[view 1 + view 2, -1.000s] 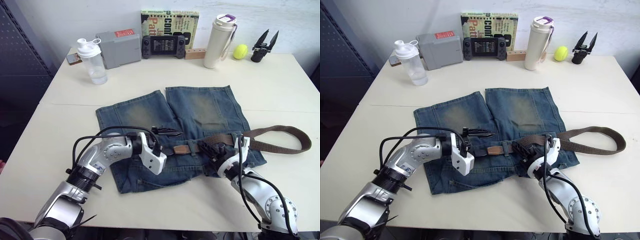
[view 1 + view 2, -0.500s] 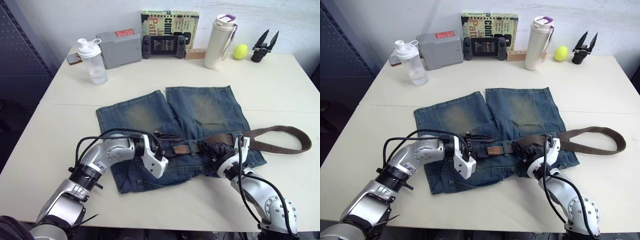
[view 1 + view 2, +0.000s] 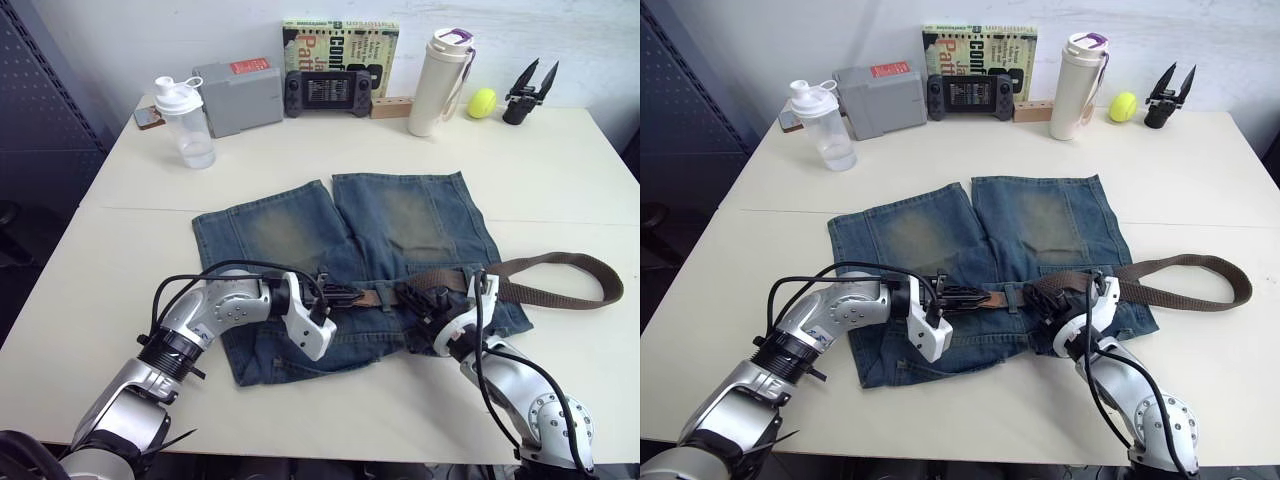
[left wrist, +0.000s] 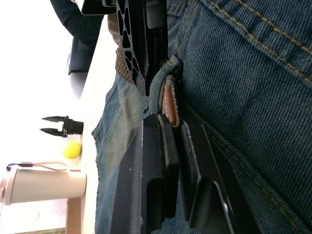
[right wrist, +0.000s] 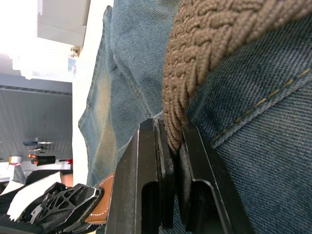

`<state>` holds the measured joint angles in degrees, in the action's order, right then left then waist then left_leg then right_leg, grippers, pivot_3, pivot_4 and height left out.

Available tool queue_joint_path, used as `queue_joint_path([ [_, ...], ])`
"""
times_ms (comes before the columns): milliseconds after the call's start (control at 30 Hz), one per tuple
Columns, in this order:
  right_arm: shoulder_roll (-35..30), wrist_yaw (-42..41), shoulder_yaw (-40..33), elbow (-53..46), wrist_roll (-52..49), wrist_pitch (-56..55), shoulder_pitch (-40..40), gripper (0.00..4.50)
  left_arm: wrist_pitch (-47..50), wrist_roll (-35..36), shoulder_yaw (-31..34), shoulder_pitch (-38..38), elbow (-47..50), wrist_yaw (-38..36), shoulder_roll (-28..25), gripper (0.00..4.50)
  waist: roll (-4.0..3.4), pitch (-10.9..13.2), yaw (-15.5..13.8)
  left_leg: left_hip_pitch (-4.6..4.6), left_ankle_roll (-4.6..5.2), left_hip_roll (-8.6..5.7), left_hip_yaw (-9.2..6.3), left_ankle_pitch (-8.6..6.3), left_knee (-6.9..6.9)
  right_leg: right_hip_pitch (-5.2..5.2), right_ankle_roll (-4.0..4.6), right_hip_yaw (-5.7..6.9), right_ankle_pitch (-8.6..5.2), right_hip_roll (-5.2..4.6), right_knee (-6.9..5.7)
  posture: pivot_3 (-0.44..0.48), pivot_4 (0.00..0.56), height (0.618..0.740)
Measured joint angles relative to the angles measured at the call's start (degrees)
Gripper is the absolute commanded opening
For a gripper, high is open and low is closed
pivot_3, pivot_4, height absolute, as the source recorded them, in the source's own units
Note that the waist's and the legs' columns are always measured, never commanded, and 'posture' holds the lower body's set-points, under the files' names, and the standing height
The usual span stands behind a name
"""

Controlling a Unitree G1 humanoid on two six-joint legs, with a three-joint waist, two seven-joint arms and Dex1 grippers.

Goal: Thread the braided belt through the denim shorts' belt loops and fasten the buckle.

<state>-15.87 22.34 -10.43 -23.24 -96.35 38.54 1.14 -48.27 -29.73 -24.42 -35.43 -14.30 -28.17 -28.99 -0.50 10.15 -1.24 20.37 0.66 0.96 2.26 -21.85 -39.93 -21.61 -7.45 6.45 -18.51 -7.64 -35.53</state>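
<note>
The belt (image 3: 520, 275) lies across the waistband of the shorts (image 3: 400, 225) on the table (image 3: 560, 170). Its tan tip (image 4: 170, 101) is reached by the left gripper (image 4: 175, 127), whose jaws look nearly closed but not clearly gripping it; the braid is pinched in the right gripper (image 5: 170, 139). The tip should be drawn level through the loop (image 4: 158, 83) while slack is fed.

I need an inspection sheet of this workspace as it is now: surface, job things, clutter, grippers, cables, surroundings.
Surface: cream table, a seam line across it.
Job's things: denim shorts lie flat; braided belt runs along the waistband, its free end looping off to the right on the table; its leather tip pokes out of a belt loop; buckle not made out.
Clutter: shaker bottle, grey box, handheld console, book, white tumbler, yellow ball, spare black gripper.
Grippers: left gripper at the tip; right gripper shut on the belt.
Cables: black cables on both arms.
Surroundings: white wall, dark panel.
</note>
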Motion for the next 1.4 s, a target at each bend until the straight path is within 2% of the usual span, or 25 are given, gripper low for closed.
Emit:
queue_joint_path([
  [67, -1.12, 0.51, -0.74, -1.23, -3.36, -0.41, 0.27, 1.98, 0.05, -0.11, 0.0, -0.03, -0.03, 0.24, 0.02, 0.0, -0.03, 0.02, -0.01, 0.03, 0.01, 0.0, -0.01, 0.01, -0.02, 0.0, -0.01, 0.0, 0.0, -0.04, 0.0, 0.0, 0.15, 0.731],
  [233, -12.92, -1.43, -5.65, -6.35, -9.09, 1.1, 0.6, 4.43, 0.1, -0.19, 0.04, -0.03, -0.08, 0.69, -0.11, 0.0, -0.04, 0.06, -0.24, 0.08, 0.1, -0.06, -0.03, 0.05, -0.06, 0.01, -0.05, 0.03, 0.02, -0.16, 0.02, 0.0, 0.15, 0.731],
  [333, -25.14, -9.2, -8.76, -10.76, -6.22, 5.32, 0.75, 4.43, 0.08, -0.19, 0.06, -0.03, -0.14, 0.99, -0.1, 0.0, -0.07, 0.09, -0.23, 0.07, 0.12, -0.05, -0.02, 0.04, -0.02, 0.0, -0.05, 0.03, 0.02, -0.16, 0.03, 0.0, 0.15, 0.731],
  [433, -37.87, -22.55, -9.12, -19.53, 8.42, 7.53, 2.57, 4.43, 0.05, -0.18, 0.05, -0.04, -0.32, 1.06, -0.06, 0.0, -0.14, 0.14, -0.29, 0.08, 0.12, -0.06, -0.04, 0.03, 0.02, 0.0, -0.04, 0.06, 0.02, -0.09, 0.11, 0.0, 0.15, 0.731],
  [467, -40.27, -25.59, -8.78, -21.77, 12.37, 7.63, 3.28, 4.43, 0.04, -0.16, 0.06, -0.04, -0.35, 1.06, -0.04, 0.0, -0.13, 0.14, -0.31, 0.09, 0.12, -0.07, -0.07, 0.03, 0.02, 0.01, -0.04, 0.09, 0.02, -0.04, 0.14, 0.0, 0.15, 0.731],
  [533, -46.3, -33.25, -4.73, -26.48, 26.3, 4.99, 6.6, 4.43, 0.04, -0.16, 0.04, -0.05, -0.48, 1.07, 0.13, 0.0, 0.11, 0.16, -0.36, 0.12, 0.11, -0.15, -0.11, 0.03, -0.02, 0.03, -0.04, 0.17, 0.02, 0.02, 0.18, 0.0, 0.15, 0.731],
  [567, -54.08, -39.42, 2.72, -26.98, 43.82, -0.78, 11.95, 4.43, -0.01, -0.14, 0.01, -0.09, -0.55, 1.08, 0.26, 0.0, 0.16, 0.19, -0.41, 0.13, 0.12, -0.27, -0.07, 0.03, -0.05, 0.05, -0.07, 0.13, 0.04, -0.09, 0.19, 0.0, 0.15, 0.731],
  [600, -55.99, -41.76, 5.88, -26.49, 51.4, -3.72, 14.08, 4.43, -0.06, -0.13, 0.0, -0.09, -0.65, 1.08, 0.18, 0.0, 0.23, 0.23, -0.46, 0.14, 0.13, -0.27, -0.07, 0.04, -0.06, 0.06, -0.13, 0.12, 0.07, -0.12, 0.22, 0.0, 0.15, 0.731],
  [700, -55.9, -45.18, 12.61, -23.93, 69.74, -13.63, 15.15, 4.43, -0.07, -0.08, 0.01, -0.17, -1.01, 1.07, 0.24, 0.0, 0.32, 0.28, -0.4, 0.15, 0.13, -0.3, -0.07, 0.04, -0.12, 0.08, -0.22, 0.11, 0.12, -0.15, 0.26, 0.0, 0.15, 0.731],
  [767, -55.53, -45.42, 14.81, -21.79, 76.68, -16.73, 14.89, 4.43, -0.07, -0.06, 0.01, -0.31, -1.17, 1.07, 0.32, 0.0, 0.32, 0.28, -0.34, 0.15, 0.13, -0.3, -0.08, 0.04, -0.12, 0.09, -0.23, 0.13, 0.13, -0.14, 0.28, 0.0, 0.15, 0.731],
  [833, -52.19, -43.97, 18.66, -17.9, 86.13, -17.66, 12.49, 4.43, -0.08, 0.03, 0.01, -0.3, -1.27, 1.06, 0.38, 0.0, 0.33, 0.28, -0.32, 0.15, 0.12, -0.28, -0.11, 0.05, -0.12, 0.1, -0.23, 0.18, 0.13, -0.11, 0.27, 0.0, 0.15, 0.731],
  [900, -49.2, -43.33, 20.43, -17.08, 90.75, -18.08, 10.74, 4.43, -0.06, 0.05, 0.03, -0.33, -1.33, 1.05, 0.38, 0.0, 0.35, 0.27, -0.32, 0.14, 0.1, -0.27, -0.13, 0.05, -0.12, 0.13, -0.23, 0.2, 0.13, -0.06, 0.28, 0.0, 0.15, 0.731],
  [967, -46.54, -42.88, 21.37, -16.87, 94.41, -18.37, 10.59, 3.92, 0.02, 0.05, 0.03, -0.33, -1.35, 1.03, 0.38, 0.0, 0.47, 0.2, -0.28, 0.09, 0.09, -0.26, -0.14, 0.06, -0.12, 0.17, -0.23, 0.21, 0.13, -0.04, 0.27, 0.0, 0.15, 0.731],
  [1033, -44.25, -42.96, 21.69, -16.68, 96.34, -18.43, 11.28, 3.22, 0.03, 0.06, 0.03, -0.33, -1.35, 1.03, 0.39, 0.0, 0.51, 0.18, -0.3, 0.07, 0.09, -0.25, -0.15, 0.07, -0.13, 0.2, -0.22, 0.21, 0.13, -0.04, 0.27, 0.0, 0.15, 0.731],
  [1133, -41.23, -43.53, 21.7, -15.98, 97.65, -18.49, 12.52, 1.62, 0.04, 0.06, 0.03, -0.33, -1.34, 1.01, 0.37, 0.0, 0.51, 0.17, -0.29, 0.07, 0.09, -0.26, -0.14, 0.06, -0.15, 0.22, -0.22, 0.18, 0.13, -0.06, 0.25, 0.0, 0.15, 0.731],
  [1233, -39.47, -44.36, 21.38, -14.82, 98.68, -18.37, 12.83, 0.32, 0.04, 0.06, 0.03, -0.33, -1.25, 0.98, 0.37, 0.0, 0.51, 0.17, -0.35, 0.07, 0.09, -0.27, -0.14, 0.06, -0.17, 0.23, -0.22, 0.18, 0.13, -0.08, 0.25, 0.0, 0.15, 0.731],
  [1267, -39.38, -44.59, 21.26, -14.59, 98.85, -18.35, 12.8, 0.1, 0.05, 0.06, 0.03, -0.33, -1.18, 0.96, 0.37, 0.0, 0.51, 0.17, -0.35, 0.07, 0.09, -0.27, -0.14, 0.06, -0.17, 0.23, -0.22, 0.18, 0.13, -0.1, 0.25, 0.0, 0.15, 0.731],
  [1400, -36.2, -44.91, 18.19, -12.42, 98.87, -16.21, 11.58, 0.1, 0.02, -0.49, 0.07, -0.58, 0.38, 0.99, 0.06, 0.0, 0.55, 0.15, -0.48, 0.07, 0.1, -0.27, -0.15, 0.07, -0.19, 0.25, -0.24, 0.18, 0.14, -0.13, 0.25, 0.0, 0.15, 0.731],
])
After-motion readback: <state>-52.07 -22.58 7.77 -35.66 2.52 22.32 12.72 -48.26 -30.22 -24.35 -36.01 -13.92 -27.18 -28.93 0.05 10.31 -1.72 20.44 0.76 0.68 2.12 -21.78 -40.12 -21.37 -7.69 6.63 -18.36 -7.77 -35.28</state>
